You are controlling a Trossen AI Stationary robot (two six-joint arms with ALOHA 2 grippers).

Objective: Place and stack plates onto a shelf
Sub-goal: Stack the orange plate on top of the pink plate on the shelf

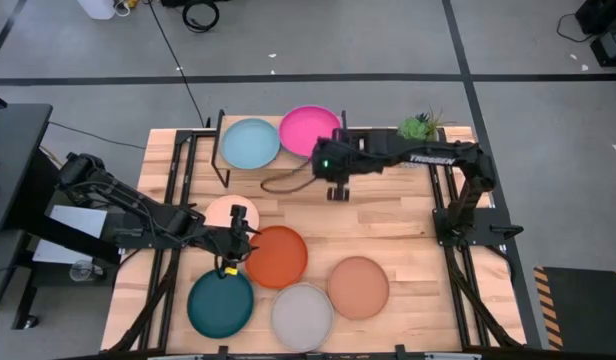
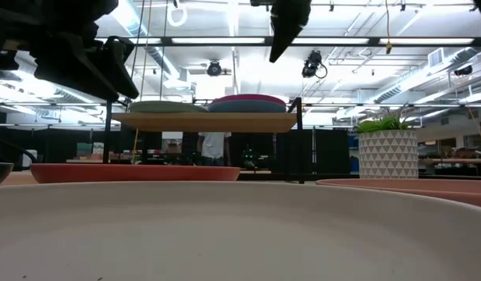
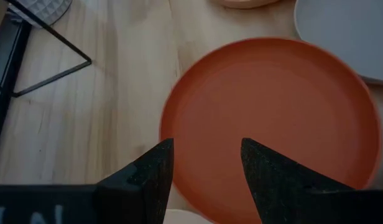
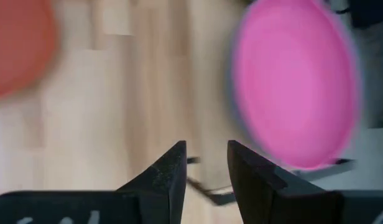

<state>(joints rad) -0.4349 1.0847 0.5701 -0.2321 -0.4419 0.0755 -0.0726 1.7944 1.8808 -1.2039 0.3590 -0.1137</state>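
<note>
The shelf (image 1: pixel 278 165) stands at the table's far side. On it lie a pale blue plate (image 1: pixel 250 143) and a magenta plate (image 1: pixel 310 130), which has a darker rim showing under it (image 4: pixel 232 93). My right gripper (image 1: pixel 338 192) hangs open and empty just in front of the shelf, near the magenta plate (image 4: pixel 294 81). My left gripper (image 3: pixel 207 168) is open above the far-left rim of the orange plate (image 3: pixel 272 118), which lies flat on the table beside a cream plate (image 1: pixel 231 212). Dark teal (image 1: pixel 220 302), grey (image 1: pixel 301 316) and salmon (image 1: pixel 358 287) plates lie along the near edge.
A potted plant (image 1: pixel 423 125) in a white pot (image 2: pixel 387 152) stands at the far right. Black frame rails (image 1: pixel 443 215) run along both sides of the table. A cable (image 1: pixel 278 182) hangs from my right gripper in front of the shelf. Bare wood shows at mid-table, right of the orange plate.
</note>
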